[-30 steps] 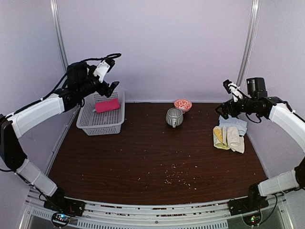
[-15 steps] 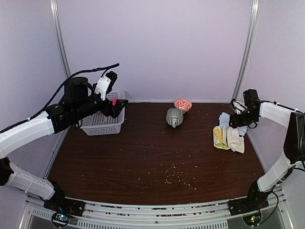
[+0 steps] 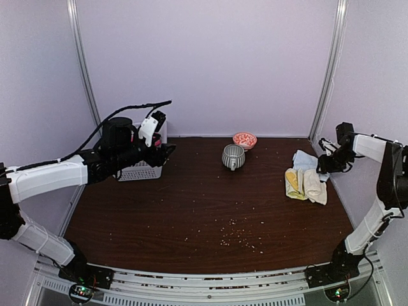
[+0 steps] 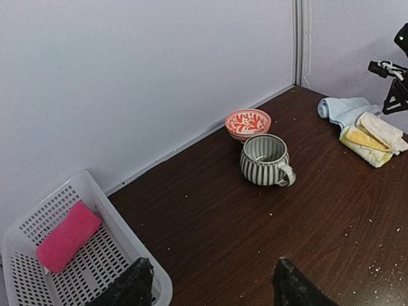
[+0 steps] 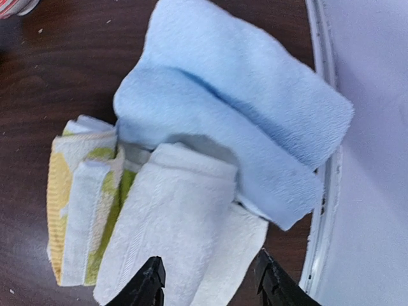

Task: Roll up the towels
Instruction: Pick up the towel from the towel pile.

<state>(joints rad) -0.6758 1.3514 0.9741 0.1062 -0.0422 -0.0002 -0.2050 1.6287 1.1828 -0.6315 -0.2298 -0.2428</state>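
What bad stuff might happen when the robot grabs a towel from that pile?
1. The right gripper hangs open over a pile where the cream-white towel overlaps the pale blue towel and touches the yellow towel. It may pinch two at once.
2. The pale blue towel reaches the table rim by the wall, so a tug might drag it over the rim.

place: robot lab booth | evidence: bare lilac walls [image 3: 210,64], metal frame posts [image 3: 329,64], brown table [image 3: 191,204]
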